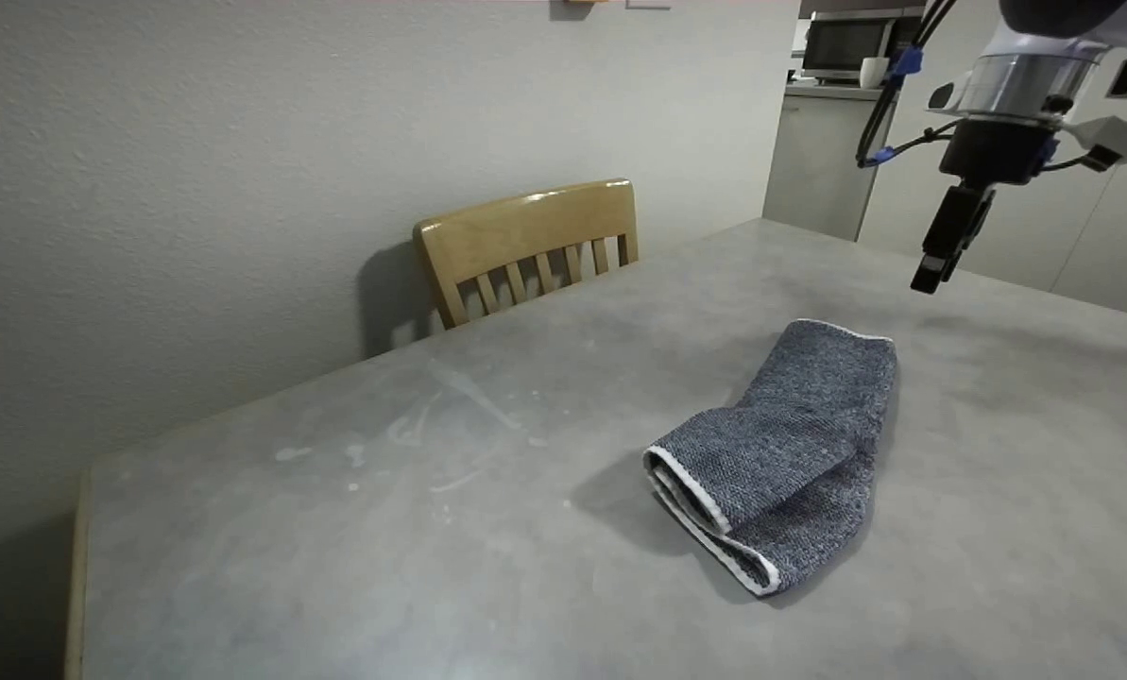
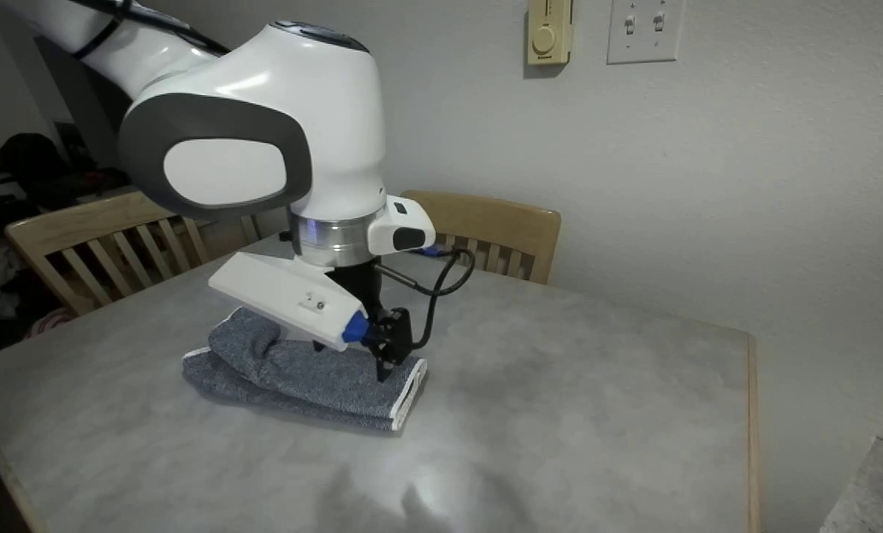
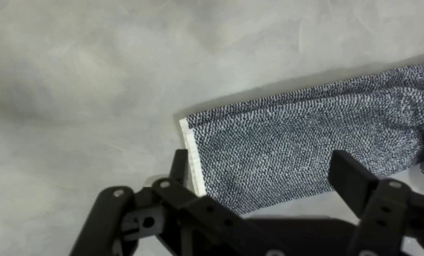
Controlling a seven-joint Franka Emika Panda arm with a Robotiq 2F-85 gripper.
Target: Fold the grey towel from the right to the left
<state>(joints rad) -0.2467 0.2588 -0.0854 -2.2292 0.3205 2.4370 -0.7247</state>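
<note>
The grey towel (image 1: 813, 453) lies folded in layers on the table. In an exterior view its near part is turned over in a flap, with stacked white hems at that corner. In an exterior view the towel (image 2: 323, 377) has a raised, rumpled hump at its left end and a white hem at its right end. In the wrist view the towel (image 3: 286, 142) runs off the right edge. My gripper (image 3: 260, 160) is open and empty above the towel's hemmed end, with one finger beside the hem. The gripper shows in both exterior views (image 1: 931, 274) (image 2: 351, 358), held above the table.
The grey table (image 1: 384, 548) has a wooden edge. A wooden chair (image 1: 535, 227) stands against the table by the wall. Another wooden chair (image 2: 115, 229) stands at a side of the table. A cable (image 2: 441, 296) loops beside the gripper. A microwave (image 1: 846, 45) is in the background.
</note>
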